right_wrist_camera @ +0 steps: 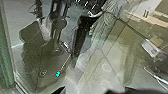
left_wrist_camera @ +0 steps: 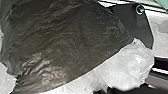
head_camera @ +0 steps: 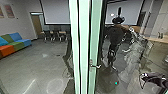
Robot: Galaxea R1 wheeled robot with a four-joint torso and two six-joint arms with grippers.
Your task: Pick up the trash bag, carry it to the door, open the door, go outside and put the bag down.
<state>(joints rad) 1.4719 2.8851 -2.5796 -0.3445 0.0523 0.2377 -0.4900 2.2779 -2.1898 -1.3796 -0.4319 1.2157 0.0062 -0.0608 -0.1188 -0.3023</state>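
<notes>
In the head view a pale green door frame [head_camera: 81, 45] stands upright in the middle, and a lever handle [head_camera: 95, 66] sticks out from it. The right gripper [head_camera: 143, 79] is at the lower right, apart from the handle. The trash bag [left_wrist_camera: 67, 42], dark and wrinkled, lies large and close in the left wrist view, with pale, see-through plastic [left_wrist_camera: 130, 65] against its edge. In the right wrist view a green frame [right_wrist_camera: 5, 50] runs beside glass [right_wrist_camera: 100, 62] that mirrors the robot.
Glass right of the frame shows dark and pale reflections, with a small cyan light [head_camera: 116, 83]. At the left are a colourful sofa [head_camera: 16, 43] and an open doorway [head_camera: 36, 25]. Chairs [head_camera: 53, 35] stand before a large screen [head_camera: 57, 12]. A counter [head_camera: 157, 39] is at the right.
</notes>
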